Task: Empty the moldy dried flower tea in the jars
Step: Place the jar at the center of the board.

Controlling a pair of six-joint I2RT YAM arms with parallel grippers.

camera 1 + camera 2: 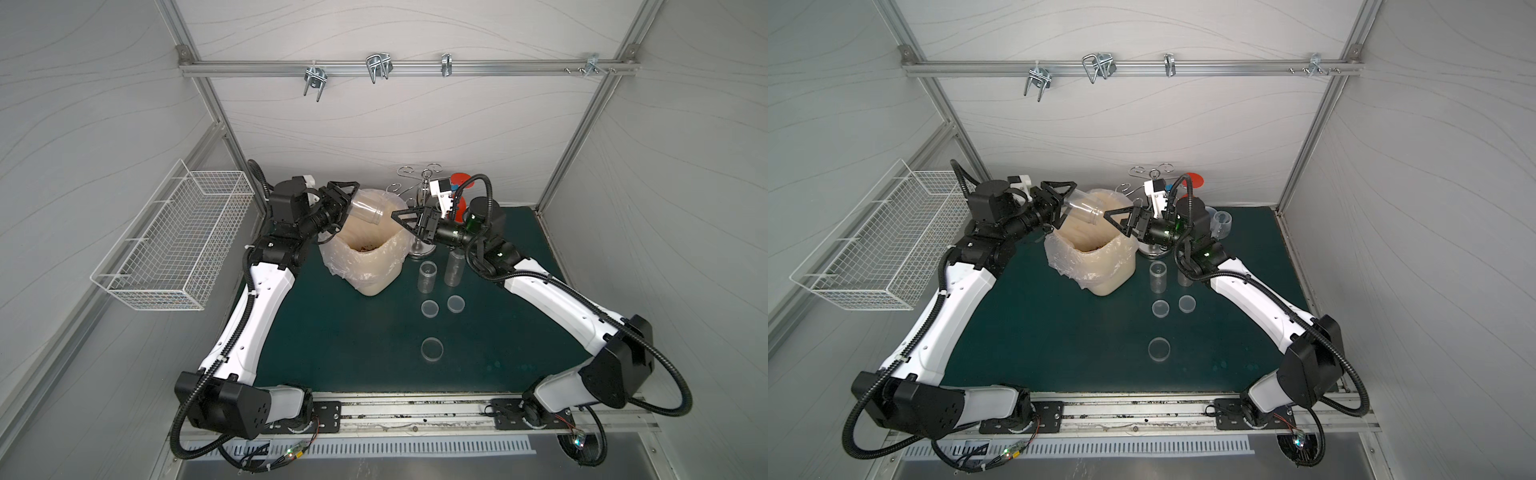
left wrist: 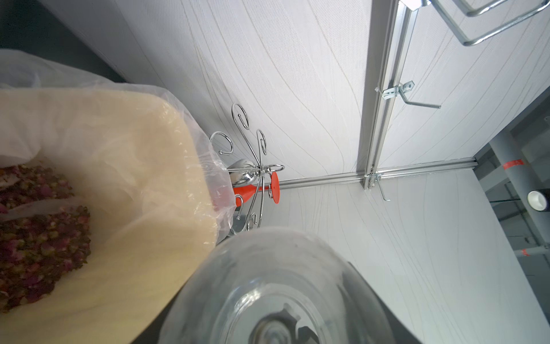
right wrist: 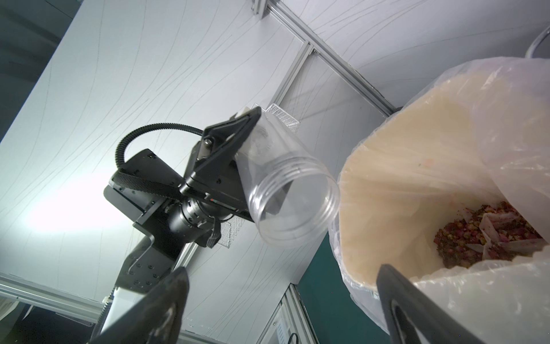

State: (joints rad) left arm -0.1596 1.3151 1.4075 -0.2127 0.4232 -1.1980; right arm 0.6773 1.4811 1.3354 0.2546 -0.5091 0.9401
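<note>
My left gripper [image 1: 351, 205] [image 1: 1065, 205] is shut on the base of the short wide jar [image 1: 368, 212] [image 1: 1084, 212] [image 2: 282, 292] [image 3: 285, 193]. The jar looks empty and is held roughly on its side over the beige bag-lined bin [image 1: 374, 282] [image 1: 1108, 282]. Reddish dried flower tea [image 1: 365, 248] [image 2: 38, 232] [image 3: 482, 238] lies in the bin's bottom. My right gripper [image 1: 399, 220] [image 1: 1111, 222] [image 3: 282, 269] is open and empty at the bin's right rim, facing the jar's mouth. A short narrow jar [image 1: 428, 275] [image 1: 1158, 276] and a tall narrow jar [image 1: 454, 268] stand open and empty on the mat.
Three round lids [image 1: 430, 308] [image 1: 456, 303] [image 1: 432, 348] lie on the green mat in front of the jars. A chrome wire rack [image 1: 419, 183] with a red glass [image 1: 461, 180] stands behind the right arm, beside a clear cup [image 1: 1221, 220]. A white wire basket [image 1: 174, 237] hangs on the left wall.
</note>
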